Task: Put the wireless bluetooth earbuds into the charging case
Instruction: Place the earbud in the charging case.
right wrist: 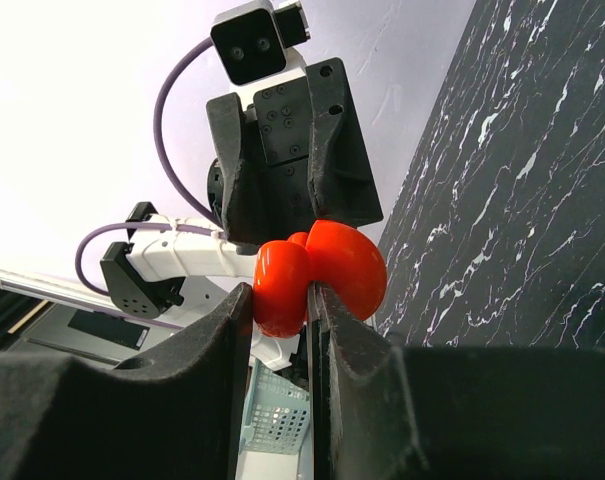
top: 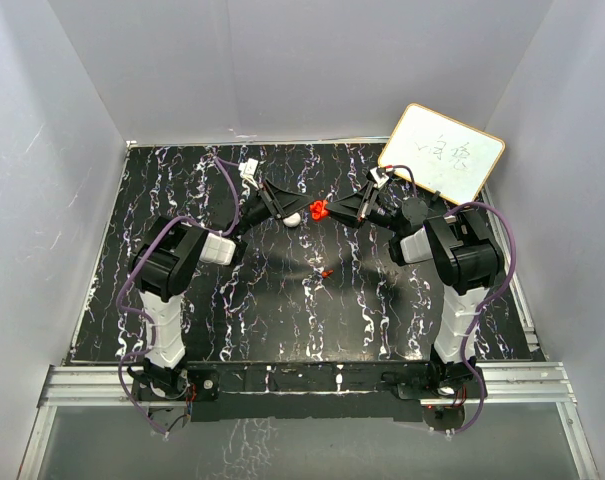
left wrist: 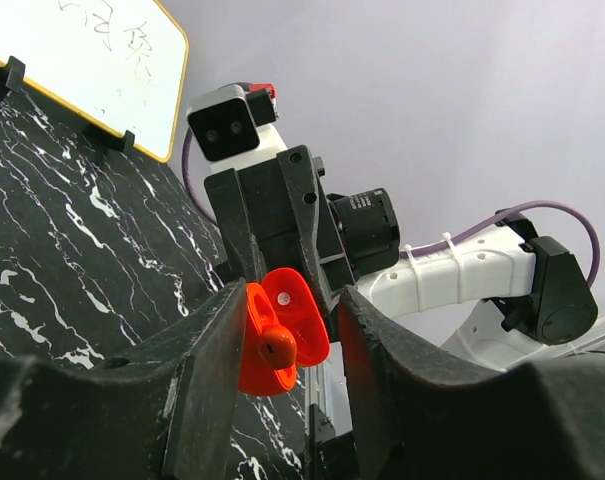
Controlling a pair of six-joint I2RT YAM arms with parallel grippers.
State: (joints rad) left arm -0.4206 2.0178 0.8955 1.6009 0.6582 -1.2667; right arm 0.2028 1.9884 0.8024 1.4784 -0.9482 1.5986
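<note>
The red charging case (top: 319,210) hangs open above the middle of the table, its lid (right wrist: 347,265) swung back. My right gripper (right wrist: 279,300) is shut on the case's body (right wrist: 282,285). In the left wrist view one earbud (left wrist: 277,347) sits in the open case (left wrist: 300,305). My left gripper (left wrist: 294,330) faces it with its jaws apart: the bud lies close to the left finger (left wrist: 207,370), with a wide gap to the right finger. A second tiny red earbud (top: 326,271) lies on the black marbled table (top: 232,320), nearer the arms' bases.
A whiteboard (top: 442,150) with a yellow rim leans at the back right corner. Grey walls enclose the table on three sides. An aluminium rail (top: 302,385) runs along the near edge. A light blue basket (right wrist: 277,420) shows below the right fingers.
</note>
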